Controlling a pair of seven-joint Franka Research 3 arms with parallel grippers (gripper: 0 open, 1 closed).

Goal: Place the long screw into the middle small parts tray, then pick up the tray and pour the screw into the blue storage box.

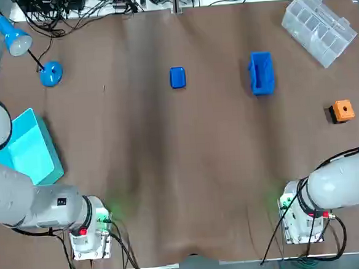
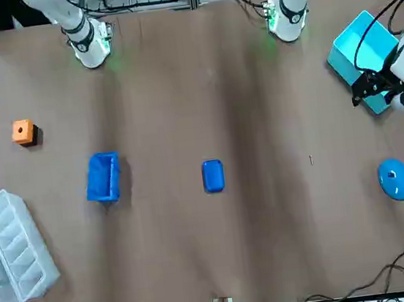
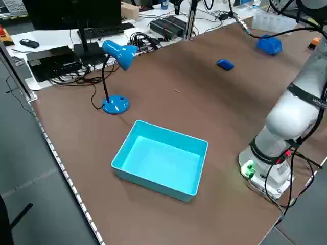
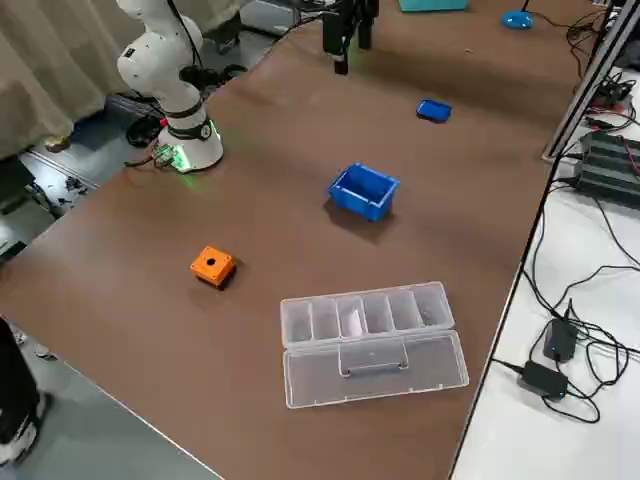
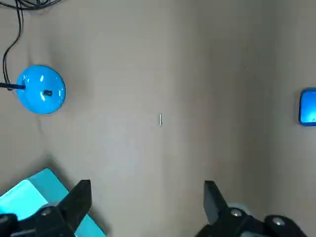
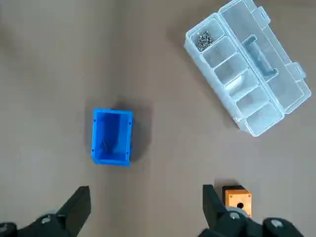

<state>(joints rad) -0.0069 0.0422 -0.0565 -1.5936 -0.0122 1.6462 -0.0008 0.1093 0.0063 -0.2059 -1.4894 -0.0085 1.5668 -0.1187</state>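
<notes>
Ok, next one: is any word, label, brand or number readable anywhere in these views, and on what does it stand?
No text can be read in any view.
Small dark label on the left arm: too small to read.
White panel with dark marks behind the table, left side view: blurred, unreadable.

The table point(image 1: 170, 172) is plain dull brown; the storage box point(image 1: 261, 73) at one o'clock and the small tray point(image 1: 177, 77) at twelve are deep blue; the bin point(image 1: 29, 148) at nine is turquoise; the lamp point(image 1: 51, 74) sky blue; the block point(image 1: 343, 110) orange with black; the organiser point(image 1: 318, 27) clear; the screw point(image 5: 160, 119) pale grey.
</notes>
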